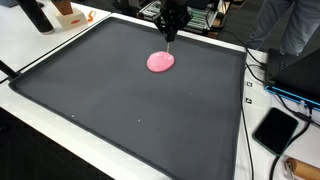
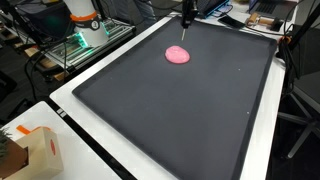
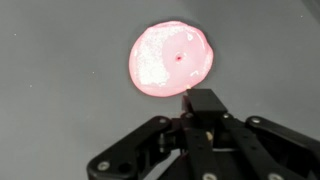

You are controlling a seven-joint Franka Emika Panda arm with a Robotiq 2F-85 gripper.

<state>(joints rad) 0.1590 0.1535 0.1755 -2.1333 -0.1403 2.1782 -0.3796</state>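
Pink disc (image 3: 170,58) lies just beyond the gripper (image 3: 200,98), jaws pressed together, holding a thin stick.

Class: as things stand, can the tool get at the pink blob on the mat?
Probably yes: the tool hangs close above the pink blob, with nothing between them on the mat.
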